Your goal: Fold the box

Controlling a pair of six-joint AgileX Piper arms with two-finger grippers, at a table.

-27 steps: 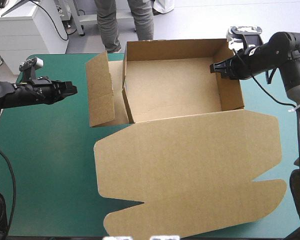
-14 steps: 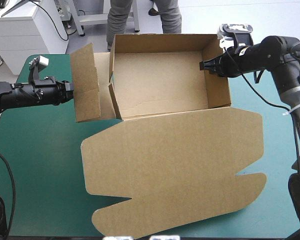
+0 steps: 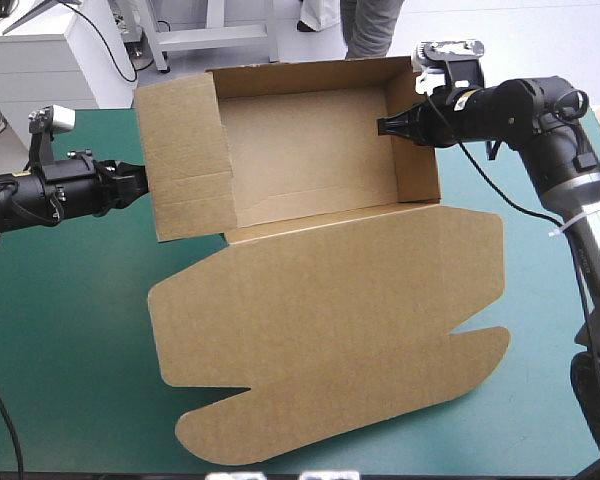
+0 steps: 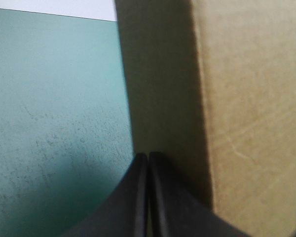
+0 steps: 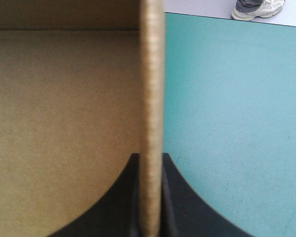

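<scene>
The brown box (image 3: 310, 150) stands as an open tray at the far side of the table, its wide lid (image 3: 330, 330) lying flat toward the near edge. A side flap (image 3: 185, 160) stands up at the tray's left end. My left gripper (image 3: 140, 185) is shut, its tip against that flap's outer face. In the left wrist view the fingers (image 4: 148, 157) meet in one arch with the board (image 4: 251, 113) just ahead and beside them. My right gripper (image 3: 385, 127) is shut on the tray's right wall, whose edge (image 5: 152, 89) runs between the fingers (image 5: 151, 163).
Bare teal-green cover (image 3: 70, 320) lies left of the lid and along the right side (image 3: 540, 280). The tray's back wall sits at the table's far edge. A white cabinet (image 3: 40, 50) stands beyond the far left corner.
The box has slid left and toward the far edge, carried by my right gripper on its wall. The left flap now meets my left gripper's tip, which stood apart from it earlier.
</scene>
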